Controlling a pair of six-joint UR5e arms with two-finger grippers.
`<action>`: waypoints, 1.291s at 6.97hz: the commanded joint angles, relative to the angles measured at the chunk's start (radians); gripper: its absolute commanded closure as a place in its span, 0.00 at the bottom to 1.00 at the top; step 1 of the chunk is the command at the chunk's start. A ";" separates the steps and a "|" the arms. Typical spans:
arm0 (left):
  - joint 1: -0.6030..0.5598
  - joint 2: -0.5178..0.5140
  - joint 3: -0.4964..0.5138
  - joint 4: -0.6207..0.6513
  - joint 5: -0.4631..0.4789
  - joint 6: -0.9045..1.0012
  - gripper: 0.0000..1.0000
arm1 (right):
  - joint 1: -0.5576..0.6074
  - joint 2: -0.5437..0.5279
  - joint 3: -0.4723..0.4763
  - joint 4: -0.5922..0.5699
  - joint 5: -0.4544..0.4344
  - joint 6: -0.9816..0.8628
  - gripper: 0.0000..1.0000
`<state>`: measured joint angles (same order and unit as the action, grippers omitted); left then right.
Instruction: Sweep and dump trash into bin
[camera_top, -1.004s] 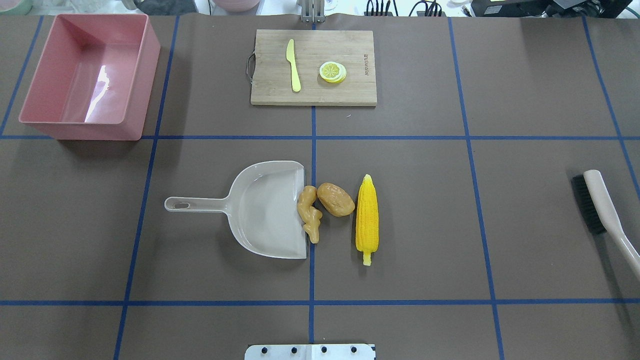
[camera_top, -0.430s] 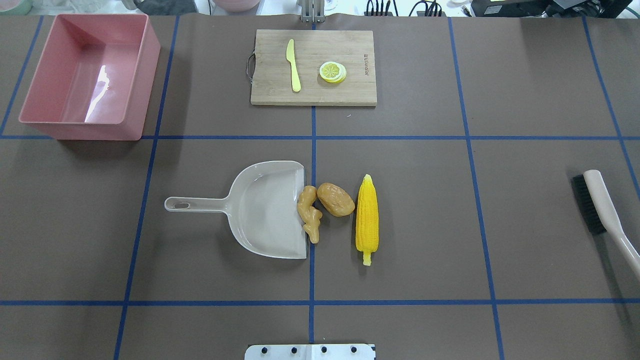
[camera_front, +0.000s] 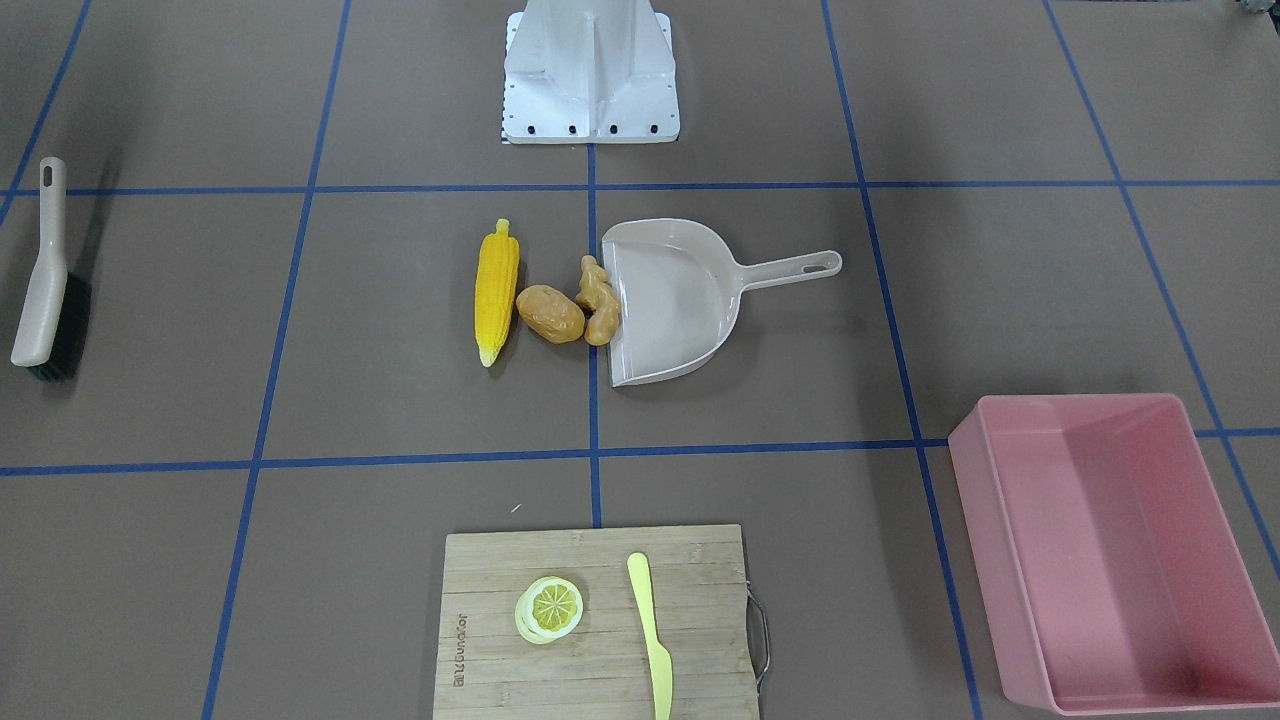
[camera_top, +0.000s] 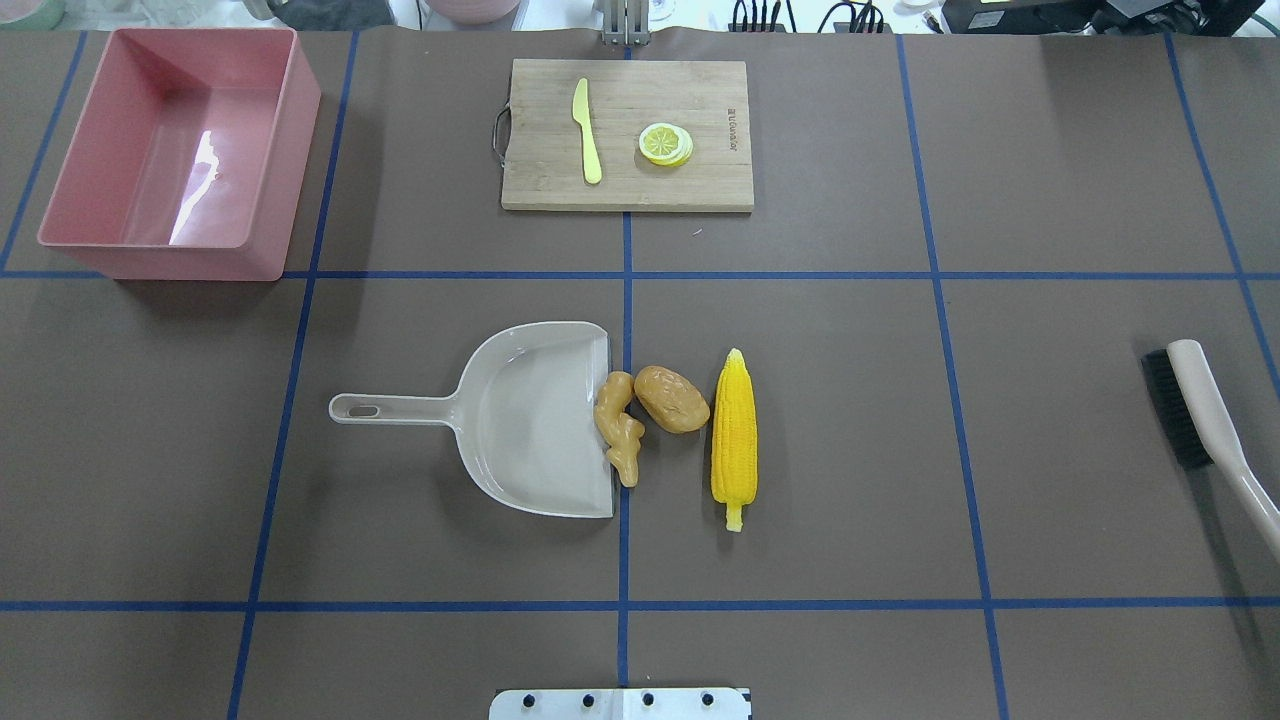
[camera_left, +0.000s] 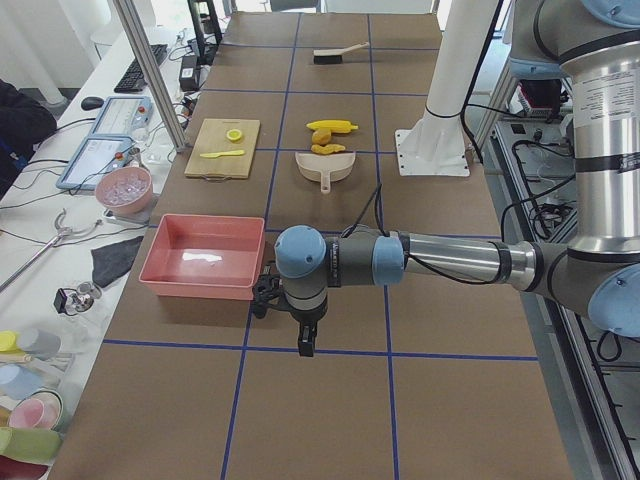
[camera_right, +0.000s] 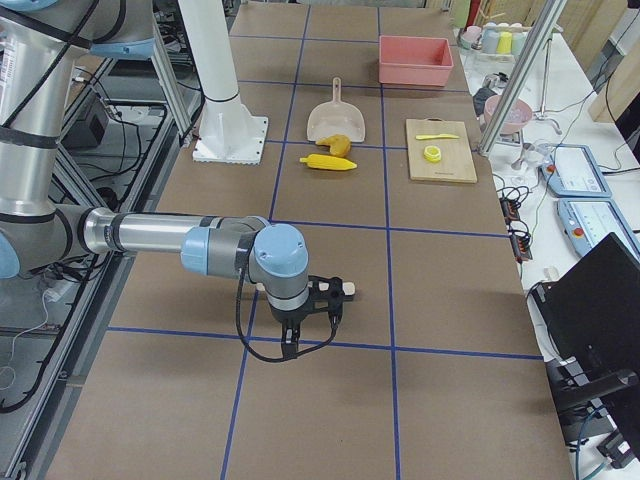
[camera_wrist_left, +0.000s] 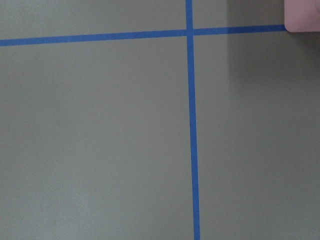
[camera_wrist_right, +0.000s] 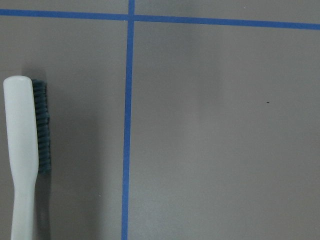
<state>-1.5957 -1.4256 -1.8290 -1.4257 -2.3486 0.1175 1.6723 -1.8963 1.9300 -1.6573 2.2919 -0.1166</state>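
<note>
Trash (camera_top: 671, 399) counts three toy foods; left end effector (camera_left: 304, 346), right end effector (camera_right: 290, 348): cannot tell if open.

A yellow knife (camera_top: 587, 131) and a lemon slice (camera_top: 665, 143) lie apart on the wooden cutting board (camera_top: 545, 185).

Corn (camera_top: 734, 440): long and yellow. It lies flat near the middle of the brown surface (camera_top: 850, 450), with its thin tip pointing away from the robot.
Potato (camera_top: 671, 399): brown and egg-shaped. It lies flat between the corn and the ginger, just beside the corn.
Ginger (camera_top: 619, 428): tan and bumpy. It lies against the potato, at the open edge of the dustpan (camera_top: 530, 420).
Bin (camera_top: 170, 262): a big pink tub with tall smooth walls. It stands upright with its top open and its shiny floor showing. It sits at the far left of the surface, well apart from the three foods.
</note>
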 joint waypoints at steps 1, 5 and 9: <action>0.060 -0.073 -0.016 -0.007 -0.050 0.004 0.01 | -0.087 -0.006 0.043 0.001 0.004 0.106 0.00; 0.368 -0.402 -0.015 -0.004 -0.044 -0.001 0.01 | -0.287 -0.053 0.153 0.036 0.012 0.264 0.01; 0.520 -0.480 -0.052 -0.223 -0.041 0.008 0.01 | -0.501 -0.128 -0.017 0.517 0.001 0.614 0.01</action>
<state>-1.1366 -1.8964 -1.8713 -1.5670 -2.3920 0.1259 1.2320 -2.0160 1.9818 -1.2826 2.2960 0.3993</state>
